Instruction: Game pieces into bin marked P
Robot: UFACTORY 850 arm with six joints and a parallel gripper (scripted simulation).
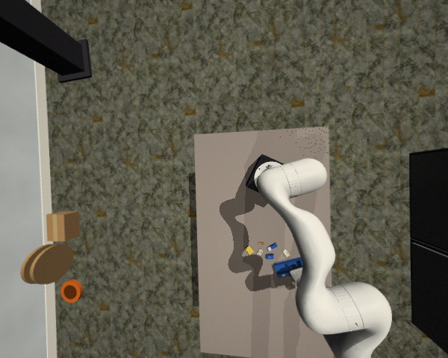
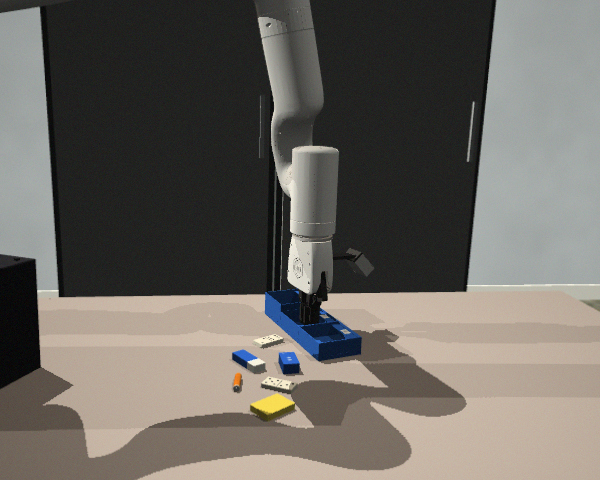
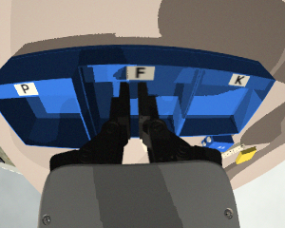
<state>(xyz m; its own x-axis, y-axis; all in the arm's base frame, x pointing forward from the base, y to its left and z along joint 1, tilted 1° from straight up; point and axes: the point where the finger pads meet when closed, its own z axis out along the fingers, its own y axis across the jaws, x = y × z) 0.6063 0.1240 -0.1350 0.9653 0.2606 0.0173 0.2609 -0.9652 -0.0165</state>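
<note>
A blue bin (image 2: 312, 330) with three compartments stands on the table. In the wrist view they are marked P (image 3: 27, 89), F (image 3: 141, 72) and K (image 3: 239, 80). My gripper (image 3: 133, 94) is slightly open with nothing between its fingers. It reaches down into the middle compartment, the one marked F, as the side view (image 2: 310, 310) also shows. Two white dominoes lie on the table, one beside the bin (image 2: 267, 339) and one nearer the front (image 2: 278, 383). From above they show left of the bin (image 1: 259, 252) and just behind it (image 1: 286, 252).
A blue-and-white eraser (image 2: 248, 360), a small blue block (image 2: 288, 362), an orange cylinder (image 2: 236, 381) and a yellow block (image 2: 272, 406) lie left of the bin. The black arm base (image 1: 260, 171) sits at the table's left end.
</note>
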